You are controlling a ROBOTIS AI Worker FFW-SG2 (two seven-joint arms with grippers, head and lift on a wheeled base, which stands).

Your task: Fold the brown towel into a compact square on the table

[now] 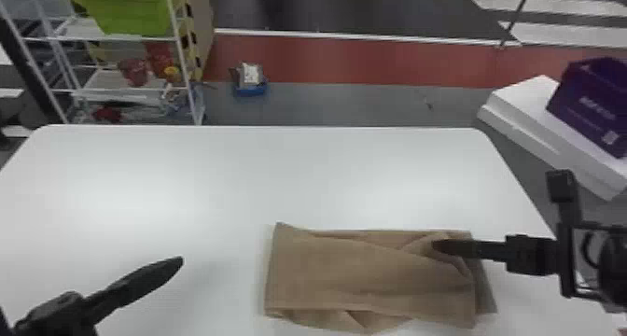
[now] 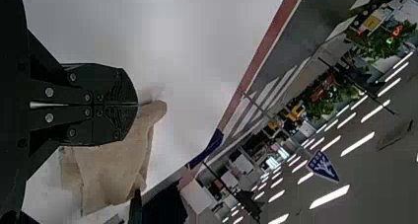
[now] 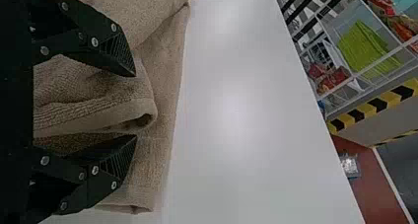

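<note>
The brown towel (image 1: 373, 269) lies on the bench (image 1: 233, 171), toward five o'clock in the head view. It should be light, soft and floppy, not fragile, but its layers may slide, so I would take the thick ribbed hem (image 3: 111, 116) with all layers together. The right hand (image 3: 135, 106), at the towel's two o'clock, has its fingers about half open around this hem, without gripping. The left hand (image 2: 137, 105), toward eight o'clock, has its fingers pressed together, holding nothing.

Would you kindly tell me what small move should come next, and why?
Probably close the right gripper on the edge of the towel: its fingers stand open with that edge between them, and the towel lies as a creased rectangle, not yet square.
</note>
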